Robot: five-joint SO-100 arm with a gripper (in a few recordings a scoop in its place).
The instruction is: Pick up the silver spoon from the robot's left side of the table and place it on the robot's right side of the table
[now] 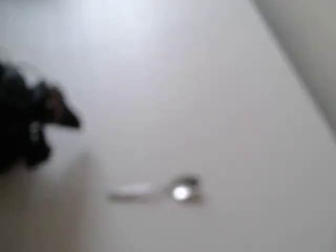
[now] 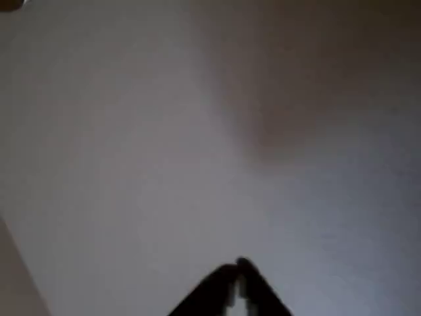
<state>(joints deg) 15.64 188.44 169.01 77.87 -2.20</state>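
Note:
In the blurred overhead view the silver spoon (image 1: 157, 191) lies flat on the off-white table (image 1: 199, 94), low in the middle. Its bright round bowl points right and its pale handle points left. My black gripper (image 1: 73, 122) reaches in from the left edge, well above and to the left of the spoon and apart from it. In the wrist view the two dark fingertips (image 2: 245, 270) meet at the bottom of the picture over bare table (image 2: 164, 145). The gripper (image 2: 238, 266) is shut with nothing in it.
A greyer strip (image 1: 310, 47) runs along the table's edge at the upper right of the overhead view. A soft shadow (image 1: 47, 210) falls on the table below the arm. A paler band (image 2: 13, 283) crosses the wrist view's lower left corner.

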